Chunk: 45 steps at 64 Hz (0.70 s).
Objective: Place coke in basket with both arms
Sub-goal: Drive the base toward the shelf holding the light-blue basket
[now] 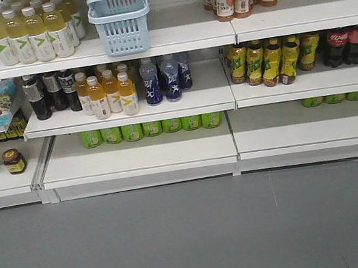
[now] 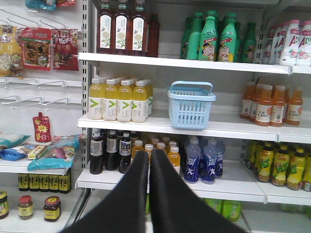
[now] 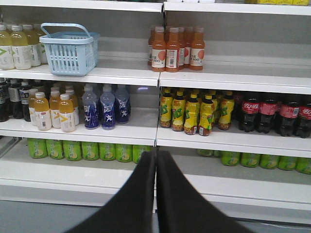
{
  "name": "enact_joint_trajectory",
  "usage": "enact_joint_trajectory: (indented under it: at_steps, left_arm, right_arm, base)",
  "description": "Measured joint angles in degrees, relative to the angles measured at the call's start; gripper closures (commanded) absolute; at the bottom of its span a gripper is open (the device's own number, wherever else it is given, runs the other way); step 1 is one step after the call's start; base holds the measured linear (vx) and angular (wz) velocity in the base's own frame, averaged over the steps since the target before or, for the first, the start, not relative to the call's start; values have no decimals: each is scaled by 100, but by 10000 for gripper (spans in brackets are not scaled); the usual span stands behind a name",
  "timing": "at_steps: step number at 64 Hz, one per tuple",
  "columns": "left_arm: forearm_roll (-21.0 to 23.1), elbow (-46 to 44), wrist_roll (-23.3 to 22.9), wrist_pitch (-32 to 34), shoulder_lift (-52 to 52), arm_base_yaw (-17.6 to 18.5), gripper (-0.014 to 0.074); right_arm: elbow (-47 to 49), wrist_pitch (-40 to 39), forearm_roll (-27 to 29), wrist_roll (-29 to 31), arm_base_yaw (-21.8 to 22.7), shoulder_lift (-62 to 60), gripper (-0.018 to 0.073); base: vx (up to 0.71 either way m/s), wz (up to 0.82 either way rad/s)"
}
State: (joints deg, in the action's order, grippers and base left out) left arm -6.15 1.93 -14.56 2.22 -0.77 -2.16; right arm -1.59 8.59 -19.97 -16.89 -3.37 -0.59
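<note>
The coke [image 3: 268, 115] row stands on the middle shelf [image 3: 233, 139], right bay. Its caps sit in shadow under the upper shelf [image 3: 233, 80], and the rightmost bottle is cut off by the frame edge. Left to right on this level: dark bottles [image 3: 23, 97], orange bottles [image 3: 66, 112], blue bottles [image 3: 107, 108], yellow-green bottles [image 3: 192, 112], then the coke just beside them. The basket [image 3: 68, 48] rests one shelf higher, left bay, well apart from the coke. Each coke bottle stands upright, long axis vertical, red label outward. Left gripper [image 2: 148, 158]: jaws pressed together, nothing held. Right gripper [image 3: 156, 158]: same condition.
</note>
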Motion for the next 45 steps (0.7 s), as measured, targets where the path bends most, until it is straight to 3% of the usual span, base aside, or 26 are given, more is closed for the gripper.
enact_joint_trajectory:
  at_steps: [45]
  left_arm:
    - [0,0,0,0,0,0,603]
  right_arm:
    - [0,6,0,0,0,0,564]
  base:
    - [19,5]
